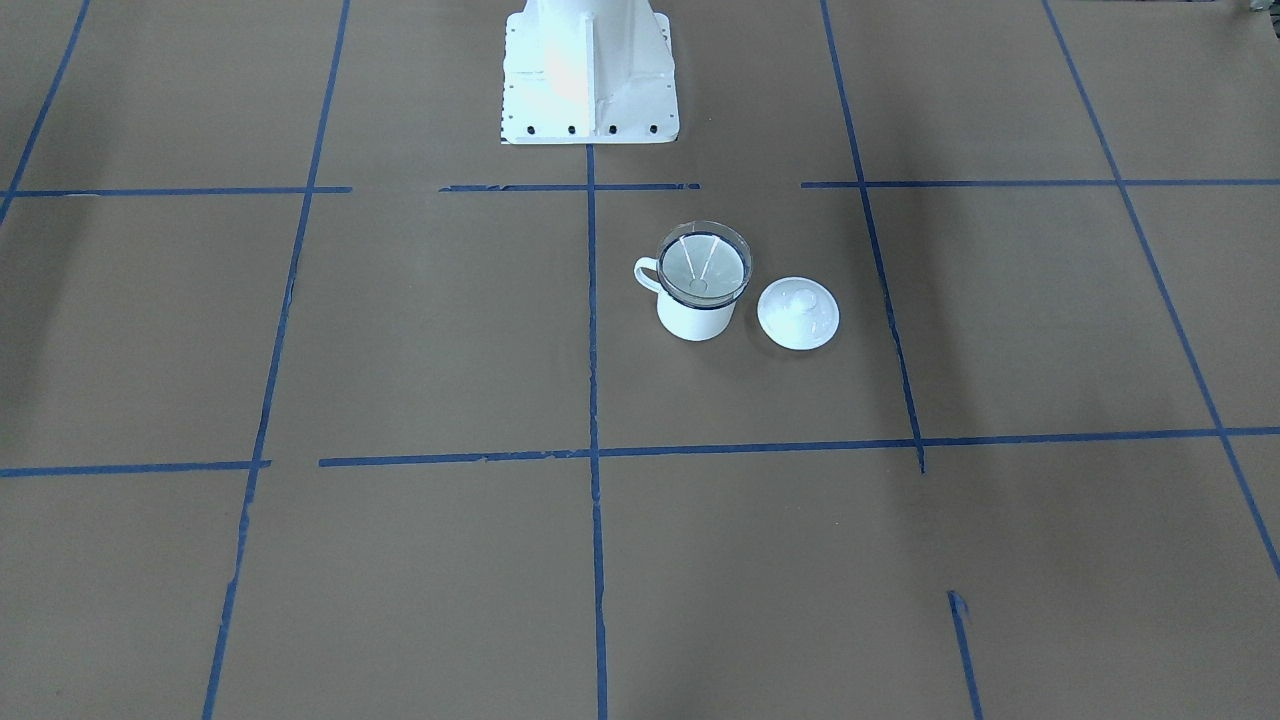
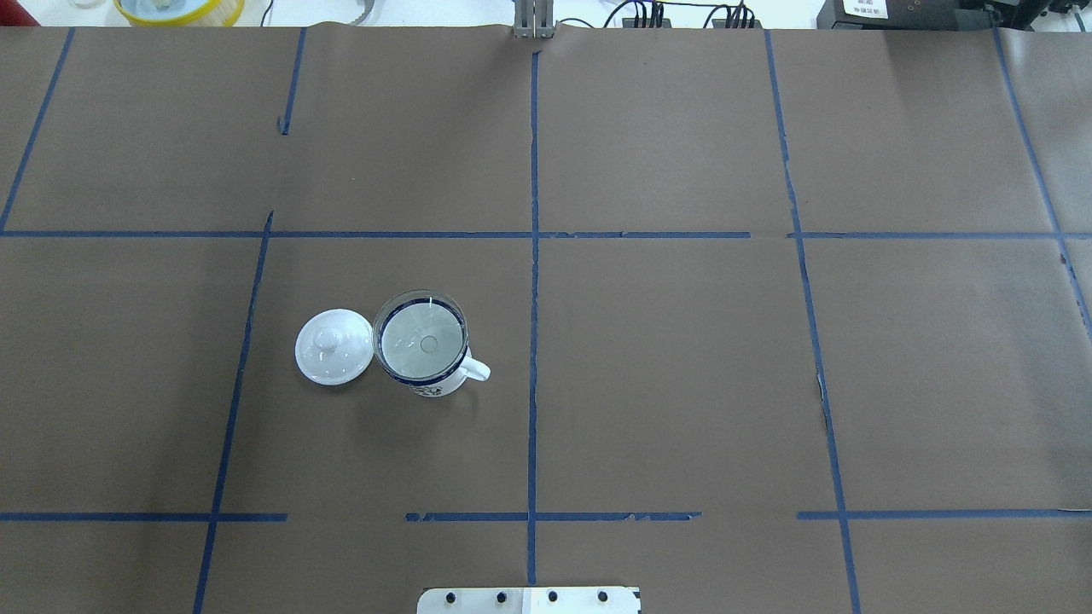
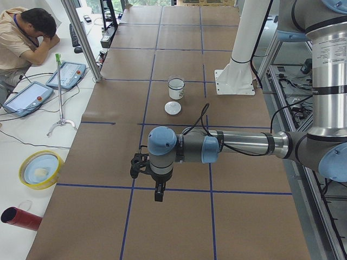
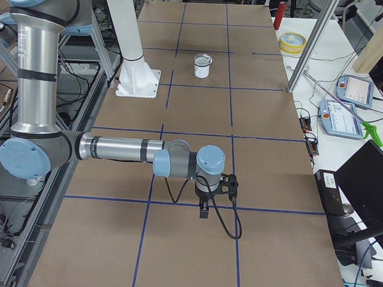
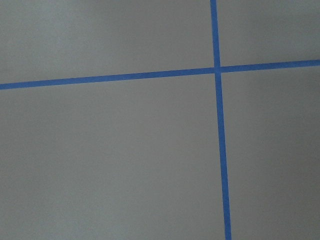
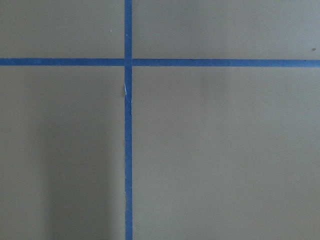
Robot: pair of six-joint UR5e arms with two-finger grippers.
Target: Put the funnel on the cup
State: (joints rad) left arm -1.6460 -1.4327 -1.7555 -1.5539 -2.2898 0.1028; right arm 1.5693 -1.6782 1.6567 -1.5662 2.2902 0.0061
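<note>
The clear funnel (image 1: 704, 268) sits in the white enamel mug (image 1: 695, 318), well apart from the left fingers (image 3: 158, 194) and right fingers (image 4: 204, 211), whose state cannot be told. The risk looks slight: an arm sweeping back could knock the light funnel askew or clip the knobbed lid (image 1: 798, 313) just beside the mug

no legible text; arm sticker (image 3: 329, 51), cup (image 2: 431, 388) print too small

funnel (image 2: 421, 341) in cup (image 2: 437, 385), lid (image 2: 333, 347) just beside
</note>
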